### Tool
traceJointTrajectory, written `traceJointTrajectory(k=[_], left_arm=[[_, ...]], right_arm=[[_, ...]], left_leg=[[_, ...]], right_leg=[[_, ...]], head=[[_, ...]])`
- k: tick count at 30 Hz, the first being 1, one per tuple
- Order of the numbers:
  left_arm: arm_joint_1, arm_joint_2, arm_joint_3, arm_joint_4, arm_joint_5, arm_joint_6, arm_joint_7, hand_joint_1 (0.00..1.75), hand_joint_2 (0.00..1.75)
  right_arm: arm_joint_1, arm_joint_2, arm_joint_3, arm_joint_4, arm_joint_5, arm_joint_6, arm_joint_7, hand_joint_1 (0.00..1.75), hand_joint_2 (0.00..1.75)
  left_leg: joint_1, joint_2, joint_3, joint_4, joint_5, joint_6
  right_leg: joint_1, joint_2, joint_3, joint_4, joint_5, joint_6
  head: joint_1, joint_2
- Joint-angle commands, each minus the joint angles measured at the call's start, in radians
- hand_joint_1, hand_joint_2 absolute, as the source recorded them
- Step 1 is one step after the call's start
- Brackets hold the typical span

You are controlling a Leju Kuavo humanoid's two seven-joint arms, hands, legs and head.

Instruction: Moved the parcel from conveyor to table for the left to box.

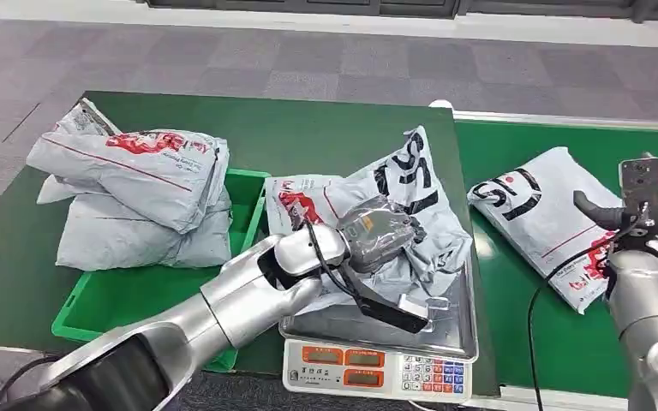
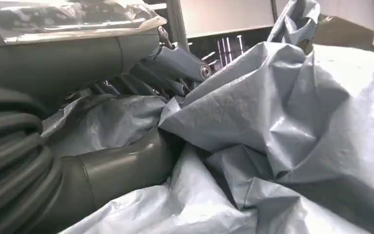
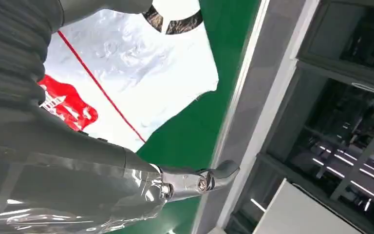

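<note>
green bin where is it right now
In the head view the green bin sits on the table's left side, under the stacked grey parcels, just left of the scale.

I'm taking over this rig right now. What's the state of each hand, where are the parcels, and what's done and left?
Left hand: gripping the crumpled grey parcel that lies on the scale.
Right hand: open, holding nothing, above the white parcel lying on the conveyor.
Green box: two grey parcels piled in it.
Done: one parcel on the scale.
Left: box it, then fetch the conveyor parcel.
</note>
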Motion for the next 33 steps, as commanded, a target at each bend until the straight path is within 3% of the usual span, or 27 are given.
traceJointTrajectory(k=[1, 5, 14, 19, 33], left_arm=[[-0.065, 0.027, 0.048, -0.030, -0.042, -0.024, 0.014, 1.75, 1.75], [-0.104, 0.086, 0.062, -0.130, -0.124, -0.025, 0.071, 1.75, 1.75], [-0.122, 0.100, 0.069, -0.144, -0.154, -0.039, 0.086, 1.75, 1.75], [-0.151, 0.161, 0.047, -0.162, -0.211, -0.020, 0.104, 1.75, 1.75], [-0.197, 0.237, 0.047, -0.139, -0.291, -0.025, 0.134, 1.75, 1.75]], right_arm=[[-0.025, 0.016, -0.048, 0.051, -0.001, 0.007, 0.004, 0.00, 1.75], [-0.052, 0.021, -0.044, 0.047, 0.012, 0.006, 0.020, 0.00, 1.75], [-0.081, 0.033, -0.040, 0.072, 0.020, 0.003, 0.027, 0.00, 1.75], [-0.077, 0.040, -0.041, 0.064, 0.023, 0.010, 0.021, 0.00, 1.75], [-0.135, 0.065, -0.042, 0.090, 0.033, 0.022, 0.046, 0.00, 1.75]], left_leg=[[0.000, 0.001, 0.000, 0.000, 0.000, 0.000], [0.001, 0.002, 0.001, 0.000, -0.001, -0.001], [0.000, 0.004, 0.001, 0.000, -0.001, -0.001], [0.000, 0.003, 0.000, 0.000, -0.001, -0.001], [0.000, 0.005, 0.000, 0.000, 0.000, -0.002]], right_leg=[[0.000, 0.002, 0.000, 0.000, 0.000, -0.001], [0.001, 0.003, 0.000, -0.001, 0.000, -0.001], [0.000, 0.005, 0.000, 0.000, 0.000, -0.001], [0.000, 0.004, -0.001, 0.000, 0.000, -0.001], [0.000, 0.006, -0.001, 0.001, 0.000, -0.001]], head=[[0.000, 0.000], [0.000, 0.000], [0.000, 0.000], [0.000, 0.000], [0.000, 0.000]])
